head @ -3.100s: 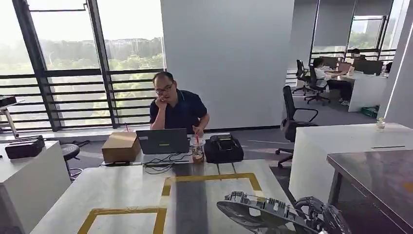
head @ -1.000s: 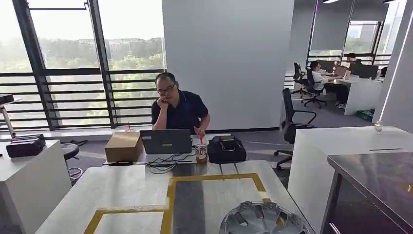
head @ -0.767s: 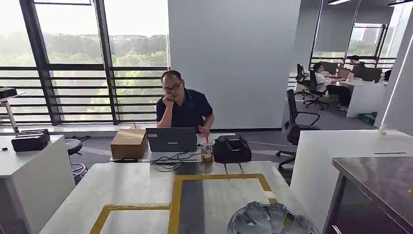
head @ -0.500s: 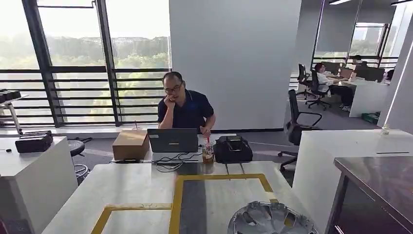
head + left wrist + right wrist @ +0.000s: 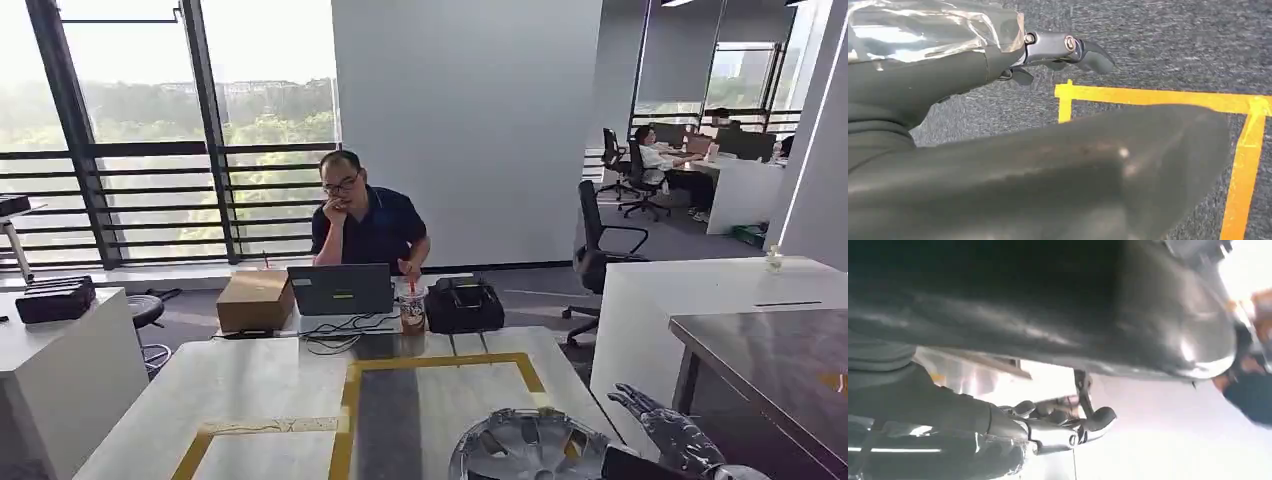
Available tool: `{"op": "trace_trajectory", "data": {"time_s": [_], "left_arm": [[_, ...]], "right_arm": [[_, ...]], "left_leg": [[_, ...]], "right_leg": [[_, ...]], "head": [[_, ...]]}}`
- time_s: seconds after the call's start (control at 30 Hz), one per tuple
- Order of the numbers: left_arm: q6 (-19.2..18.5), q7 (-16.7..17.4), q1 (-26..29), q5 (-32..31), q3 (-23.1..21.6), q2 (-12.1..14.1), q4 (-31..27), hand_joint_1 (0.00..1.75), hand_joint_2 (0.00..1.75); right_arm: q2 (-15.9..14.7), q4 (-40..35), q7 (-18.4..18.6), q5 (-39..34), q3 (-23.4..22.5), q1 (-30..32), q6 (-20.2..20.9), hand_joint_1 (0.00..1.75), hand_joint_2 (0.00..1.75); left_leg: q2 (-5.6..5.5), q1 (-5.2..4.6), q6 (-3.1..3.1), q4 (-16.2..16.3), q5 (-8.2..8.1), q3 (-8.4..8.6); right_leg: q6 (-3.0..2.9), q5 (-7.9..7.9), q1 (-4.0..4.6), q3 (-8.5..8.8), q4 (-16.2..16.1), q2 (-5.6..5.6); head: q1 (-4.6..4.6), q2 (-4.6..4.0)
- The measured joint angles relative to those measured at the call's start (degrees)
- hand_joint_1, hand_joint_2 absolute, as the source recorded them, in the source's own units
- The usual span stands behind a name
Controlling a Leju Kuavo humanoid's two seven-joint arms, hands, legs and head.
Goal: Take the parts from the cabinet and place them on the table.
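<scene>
Silver hubcap (image 5: 530, 450) flat on table (image 5: 250, 385), bottom centre-right of head view | right hand (image 5: 668, 430) just right of it, fingers apart, empty, nearer | left hand (image 5: 1068, 50) over carpet, fingers curled, holding nothing

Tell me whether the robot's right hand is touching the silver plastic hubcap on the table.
Apart. In the head view the right hand hangs beside the table's edge with fingers spread, and a strip of tabletop shows between it and the silver plastic hubcap.
</scene>
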Motion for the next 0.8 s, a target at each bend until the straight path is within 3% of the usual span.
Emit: {"op": "trace_trajectory", "data": {"time_s": [0.1,0.13,0.17,0.2,0.27,0.3,0.33,0.37,0.4,0.47,0.5,0.53,0.6,0.63,0.67,0.7,0.73,0.8], "left_arm": [[1.35,-0.29,-0.22,0.13,0.11,-0.65,-0.31,0.00,0.00],[1.66,-0.33,-0.35,0.20,0.22,-0.81,-0.31,0.00,0.00],[2.10,-0.42,-0.49,0.18,0.35,-1.07,-0.31,0.00,0.00],[2.47,-0.63,-0.80,0.04,0.52,-1.25,-0.31,0.00,0.00],[3.26,-1.27,-1.08,-0.37,0.68,-1.62,-0.31,0.00,0.00],[3.37,-1.49,-1.14,-0.46,0.88,-1.75,-0.31,0.00,0.00],[3.76,-2.12,-1.16,-0.50,1.09,-1.90,-0.31,0.00,0.00],[4.15,-2.66,-1.18,-0.50,1.33,-2.08,-0.31,0.00,0.00],[4.42,-2.86,-1.24,-0.50,1.55,-2.18,-0.31,0.00,0.00],[4.90,-3.37,-1.29,-0.50,1.92,-2.32,-0.33,0.00,0.00],[5.09,-3.54,-1.31,-0.31,2.27,-2.25,-0.37,0.00,0.00],[5.12,-3.63,-1.33,-0.05,2.56,-2.32,-0.39,0.00,0.00],[5.03,-3.98,-1.26,0.75,3.24,-2.36,-0.55,0.00,0.00],[5.07,-4.15,-1.25,1.05,3.63,-2.40,-0.68,0.00,0.00],[5.23,-4.50,-1.23,1.55,4.13,-2.38,-0.87,0.00,0.00],[5.29,-4.88,-1.20,1.95,4.50,-2.45,-0.96,0.00,0.00],[5.27,-5.12,-1.13,2.12,4.96,-2.51,-1.09,0.00,0.00],[5.14,-5.51,-0.97,2.67,5.68,-2.54,-1.33,0.00,0.00]], "right_arm": [[-0.83,-3.69,0.42,-1.75,-0.43,-1.60,-1.05,0.00,0.00],[-1.05,-5.13,0.55,-2.63,-0.77,-1.90,-1.51,0.00,0.00],[-1.51,-6.66,0.55,-3.66,-1.36,-2.13,-2.41,0.00,0.00],[-1.79,-8.12,0.44,-4.73,-2.15,-2.61,-3.50,0.00,0.00],[-2.06,-11.56,0.81,-6.93,-3.69,-2.90,-5.74,0.00,0.00],[-2.17,-13.35,0.81,-8.01,-4.37,-2.38,-7.00,0.00,0.00],[-2.16,-15.34,0.75,-8.96,-5.24,-1.73,-8.78,0.00,0.00],[-2.17,-17.30,0.61,-10.05,-6.13,-1.03,-10.50,0.00,0.00],[-2.17,-19.57,0.40,-11.51,-7.29,-0.32,-11.97,0.00,0.00],[-2.17,-23.69,-0.31,-12.53,-9.62,0.62,-14.23,0.00,0.00],[-2.10,-26.00,-0.70,-13.27,-10.81,1.29,-15.34,0.00,0.00],[-1.99,-27.95,-0.81,-13.82,-11.50,2.54,-16.09,0.00,0.00],[-1.75,-32.84,-1.42,-14.65,-13.53,5.78,-17.40,0.00,0.00],[-1.62,-34.77,-1.75,-14.87,-14.36,7.23,-17.88,0.00,0.00],[-1.32,-37.17,-2.05,-15.20,-15.27,8.67,-18.49,0.00,0.00],[-0.98,-39.25,-2.38,-15.24,-16.07,10.24,-19.02,0.00,0.00],[-0.63,-41.24,-2.58,-15.24,-16.83,11.99,-19.50,0.00,0.00],[0.20,-44.93,-3.38,-15.02,-18.38,16.31,-20.30,0.00,0.00]], "left_leg": [[0.06,-0.45,0.16,-0.29,0.19,-0.02],[0.05,-0.46,0.56,-0.98,0.60,0.14],[0.18,0.23,0.93,-1.93,1.23,0.66],[0.16,0.07,1.23,-2.25,1.48,0.66],[0.14,0.00,1.41,-2.25,1.59,0.46],[0.14,-0.02,1.42,-2.23,1.58,0.44],[0.13,0.00,1.42,-2.21,1.57,0.44],[0.11,0.05,1.37,-2.19,1.54,0.46],[0.04,0.12,1.34,-2.11,1.52,0.49],[-0.04,0.17,0.78,-1.52,1.14,0.42],[-0.09,-0.16,0.22,-0.85,0.74,0.02],[-0.09,-0.25,-0.09,-0.54,0.52,-0.19],[-0.07,-0.01,-0.39,-0.73,0.65,-0.15],[-0.07,0.07,-0.58,-0.72,0.63,-0.12],[-0.01,0.26,-0.94,-0.38,0.19,-0.56],[0.01,0.27,-1.34,1.21,-1.06,-1.08],[0.00,0.42,-1.63,4.76,-3.10,-2.61],[0.00,0.68,-2.00,13.74,-6.86,-6.92]], "right_leg": [[0.66,0.39,-0.17,-0.30,-0.24,-0.10],[1.14,0.47,-0.05,-0.15,-0.45,-0.12],[1.14,0.03,-0.25,-0.73,0.03,-0.19],[0.91,-1.31,-0.14,-1.76,2.21,-0.12],[0.45,-5.02,-0.15,-5.72,10.86,-0.12],[0.55,-6.57,-0.15,-7.90,15.66,-0.13],[0.92,-6.88,-0.23,-9.01,17.96,-0.14],[1.40,-6.21,-0.43,-8.66,17.17,-0.15],[2.07,-4.59,-0.64,-6.90,13.74,-0.19],[3.22,-0.68,-1.11,-1.75,3.35,-0.38],[3.00,-0.68,-1.14,-0.34,0.20,-0.59],[2.15,-0.48,-0.83,-0.02,0.21,-0.15],[1.50,-0.49,-0.47,-0.06,0.26,-0.16],[1.19,-0.40,-0.46,-0.06,0.21,-0.15],[0.81,-0.23,-1.07,0.11,-0.01,-0.16],[0.51,-0.38,-1.04,0.24,-0.02,-0.19],[0.24,-0.38,-1.04,0.29,-0.01,-0.20],[0.03,-0.46,-0.83,0.27,0.02,-0.25]], "head": [[0.00,0.00],[-0.13,0.02],[0.09,0.02],[0.07,0.00],[0.31,0.02],[0.31,0.00],[0.42,0.02],[0.42,0.00],[0.52,0.02],[0.61,0.02],[0.70,0.00],[0.57,0.00],[0.46,0.00],[0.37,0.02],[0.44,0.02],[0.31,0.02],[0.11,0.02],[0.07,0.02]]}}
